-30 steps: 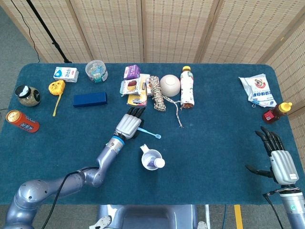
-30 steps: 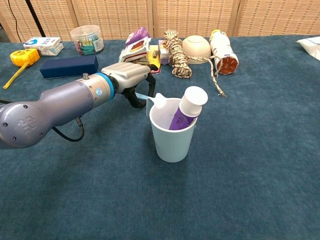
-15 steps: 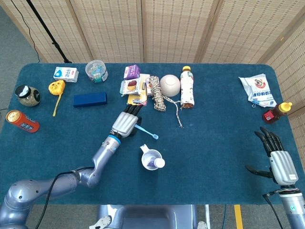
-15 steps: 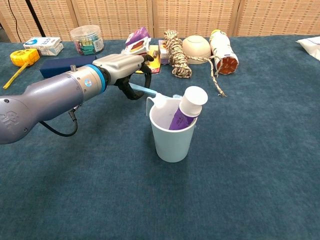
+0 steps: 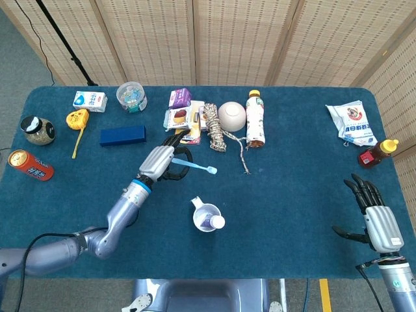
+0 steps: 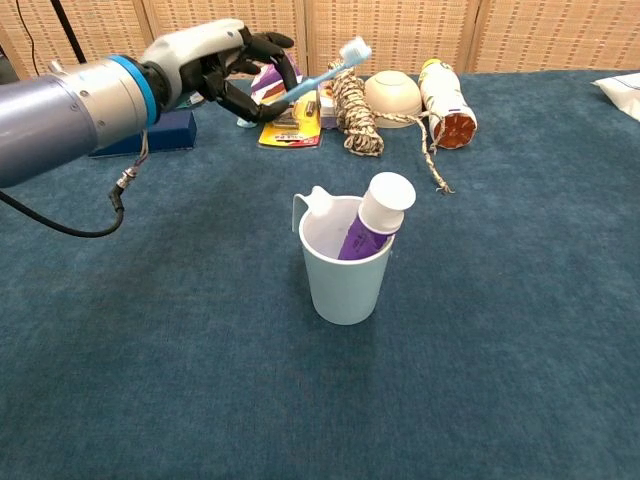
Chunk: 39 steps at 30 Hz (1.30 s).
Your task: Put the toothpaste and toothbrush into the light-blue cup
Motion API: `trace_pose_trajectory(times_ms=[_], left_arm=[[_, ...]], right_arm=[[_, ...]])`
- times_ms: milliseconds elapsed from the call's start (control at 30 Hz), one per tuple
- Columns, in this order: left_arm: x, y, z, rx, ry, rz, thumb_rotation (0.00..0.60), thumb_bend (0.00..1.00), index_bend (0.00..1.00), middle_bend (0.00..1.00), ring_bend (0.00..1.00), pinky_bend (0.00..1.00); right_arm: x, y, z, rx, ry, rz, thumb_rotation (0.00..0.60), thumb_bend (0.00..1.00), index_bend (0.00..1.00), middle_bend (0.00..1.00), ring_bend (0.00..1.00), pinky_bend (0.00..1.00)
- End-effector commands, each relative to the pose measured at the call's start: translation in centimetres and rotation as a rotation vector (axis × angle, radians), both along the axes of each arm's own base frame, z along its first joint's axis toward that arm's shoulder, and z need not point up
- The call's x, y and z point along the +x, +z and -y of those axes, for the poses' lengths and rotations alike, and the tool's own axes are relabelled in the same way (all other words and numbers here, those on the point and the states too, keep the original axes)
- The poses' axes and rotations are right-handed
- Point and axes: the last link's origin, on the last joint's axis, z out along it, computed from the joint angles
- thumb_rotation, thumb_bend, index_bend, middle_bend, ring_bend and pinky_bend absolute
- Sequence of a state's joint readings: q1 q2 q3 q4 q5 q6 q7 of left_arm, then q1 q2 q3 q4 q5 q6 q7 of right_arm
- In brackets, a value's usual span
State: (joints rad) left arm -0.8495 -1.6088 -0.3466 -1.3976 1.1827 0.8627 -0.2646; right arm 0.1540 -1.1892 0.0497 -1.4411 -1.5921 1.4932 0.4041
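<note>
Got the toothbrush (image 6: 305, 82) off the cloth now. A second ago my left hand (image 5: 160, 162) was down low right behind the cup (image 6: 343, 262) with the brush near the table; now it's lifted clear, fingers clamped on the handle, bristle end tilted up and out toward the cup side. It's behind the cup and off to its left, so I reckon the pickup is done and what's left is swinging over the rim and dropping it in. The toothpaste (image 6: 373, 216) is already standing inside the cup, cap poking out. My right hand (image 5: 379, 221) hasn't budged, fingers spread, holding nothing, way off right of the cup. Dark blue cloth tabletop (image 5: 286, 195), clutter lined up behind the cup, woven screens (image 5: 234, 39) beyond that.
</note>
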Motion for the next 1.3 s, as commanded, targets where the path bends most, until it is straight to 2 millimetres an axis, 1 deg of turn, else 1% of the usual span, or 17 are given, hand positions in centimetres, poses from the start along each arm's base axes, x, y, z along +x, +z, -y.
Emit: trace_pose_trajectory(times_ms=[33, 133, 267, 400, 467, 600, 933, 1100, 1300], left_arm=[[0.0, 2.9, 1.1, -0.034, -0.018, 0.111, 0.600, 0.42, 0.60, 0.00, 0.00, 0.00], [0.1, 3.2, 2.1, -0.074, -0.037, 0.131, 0.600, 0.42, 0.60, 0.00, 0.00, 0.00], [0.3, 2.7, 3.9, -0.153, -0.047, 0.190, 0.600, 0.42, 0.60, 0.00, 0.00, 0.00], [0.4, 1.6, 5.7, -0.257, -0.048, 0.242, 0.600, 0.42, 0.60, 0.00, 0.00, 0.00], [0.9, 0.8, 6.9, -0.343, -0.029, 0.317, 0.600, 0.41, 0.60, 0.00, 0.00, 0.00], [1.2, 0.2, 7.5, -0.388, -0.038, 0.361, 0.600, 0.41, 0.60, 0.00, 0.00, 0.00], [1.9, -1.1, 8.9, -0.444, -0.074, 0.389, 0.600, 0.41, 0.60, 0.00, 0.00, 0.00], [2.2, -1.7, 9.2, -0.459, -0.070, 0.404, 0.600, 0.41, 0.60, 0.00, 0.00, 0.00], [2.2, -3.1, 9.3, -0.484, -0.048, 0.401, 0.600, 0.41, 0.60, 0.00, 0.00, 0.00]], right_arm=[[0.1, -0.1, 0.0, 0.002, 0.001, 0.000, 0.600, 0.00, 0.08, 0.00, 0.00, 0.00], [0.1, -0.2, 0.0, 0.004, 0.001, -0.004, 0.600, 0.00, 0.08, 0.00, 0.00, 0.00], [0.1, -0.3, 0.0, 0.006, 0.004, -0.008, 0.600, 0.00, 0.08, 0.00, 0.00, 0.00], [0.2, -0.4, 0.0, 0.008, 0.005, -0.010, 0.600, 0.00, 0.08, 0.00, 0.00, 0.00], [0.2, -0.5, 0.0, 0.010, 0.005, -0.014, 0.600, 0.00, 0.08, 0.00, 0.00, 0.00], [0.1, -0.5, 0.1, 0.012, 0.000, -0.015, 0.600, 0.00, 0.08, 0.00, 0.00, 0.00], [0.1, -0.5, 0.1, 0.013, -0.002, -0.016, 0.600, 0.00, 0.08, 0.00, 0.00, 0.00], [0.1, -0.5, 0.1, 0.012, 0.000, -0.016, 0.600, 0.00, 0.08, 0.00, 0.00, 0.00], [0.1, -0.5, 0.0, 0.010, 0.000, -0.017, 0.600, 0.00, 0.08, 0.00, 0.00, 0.00]])
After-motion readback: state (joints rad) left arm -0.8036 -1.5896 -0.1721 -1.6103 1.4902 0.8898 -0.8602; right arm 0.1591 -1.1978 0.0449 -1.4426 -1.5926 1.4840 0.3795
